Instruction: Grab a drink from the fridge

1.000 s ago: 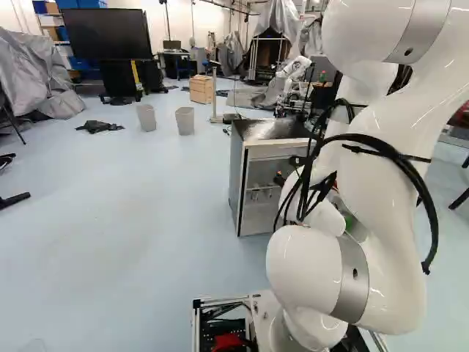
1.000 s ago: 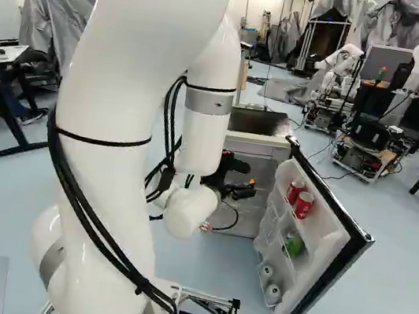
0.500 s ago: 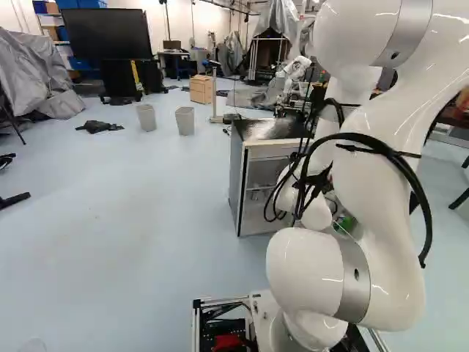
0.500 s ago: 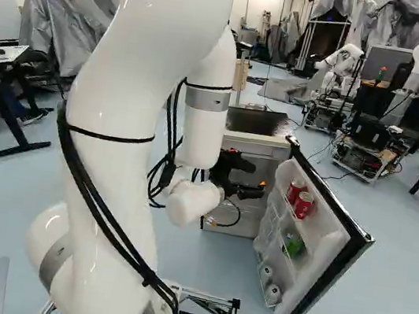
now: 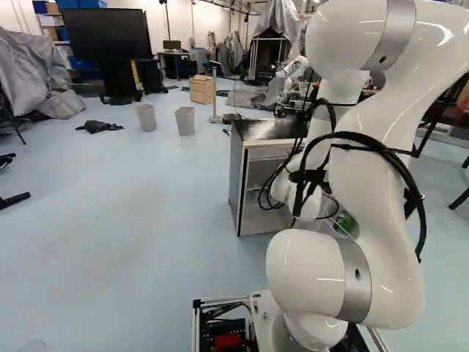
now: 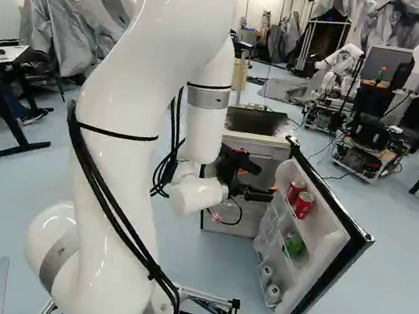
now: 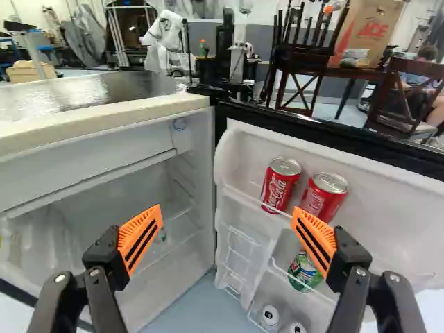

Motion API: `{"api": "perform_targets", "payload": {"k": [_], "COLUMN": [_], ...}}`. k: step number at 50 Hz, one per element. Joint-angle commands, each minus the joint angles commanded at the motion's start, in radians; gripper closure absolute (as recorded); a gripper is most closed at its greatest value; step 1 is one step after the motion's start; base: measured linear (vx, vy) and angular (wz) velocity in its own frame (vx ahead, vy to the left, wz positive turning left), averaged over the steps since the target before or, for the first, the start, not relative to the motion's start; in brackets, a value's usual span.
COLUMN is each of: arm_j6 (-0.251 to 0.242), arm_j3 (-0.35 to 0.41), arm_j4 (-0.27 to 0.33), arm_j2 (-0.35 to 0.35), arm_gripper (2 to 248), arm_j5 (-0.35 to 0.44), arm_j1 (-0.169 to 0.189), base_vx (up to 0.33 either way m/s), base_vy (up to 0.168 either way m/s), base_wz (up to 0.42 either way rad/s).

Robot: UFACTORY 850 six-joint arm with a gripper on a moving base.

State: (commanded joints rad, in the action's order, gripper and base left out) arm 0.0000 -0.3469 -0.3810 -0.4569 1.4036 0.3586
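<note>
gripper [image 6: 267, 180] spread wide, holding nothing | two red cans [image 7: 280, 182] standing side by side on the open fridge door's [image 7: 388, 184] upper shelf, toward its hinge edge | green drink [image 7: 305, 273] one shelf lower, below them

A robotics lab: another robot [image 6: 342, 62], draped grey sheets [image 6: 51, 24], cluttered desk [image 6: 9, 54].

Two grey bins [image 5: 185, 122] on floor, wooden box [image 5: 200, 89] beyond — large black screen [image 5: 106, 34] — paper bag [image 7: 371, 31] on table [image 7: 355, 72].
</note>
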Motion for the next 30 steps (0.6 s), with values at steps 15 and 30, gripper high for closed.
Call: {"api": "perform_targets", "payload": {"k": [15,30], "arm_j6": [0.0,0.0], "arm_j3": [-0.047,-0.092], "arm_j4": [-0.158,-0.315], "arm_j2": [-0.032,-0.061], "arm_gripper": [3,3], "arm_j5": [-0.007,-0.045], "arm_j1": [-0.014,-0.028], "base_vx": [0.0,0.0], "base_vy": [0.0,0.0], "base_wz": [0.0,0.0]}}
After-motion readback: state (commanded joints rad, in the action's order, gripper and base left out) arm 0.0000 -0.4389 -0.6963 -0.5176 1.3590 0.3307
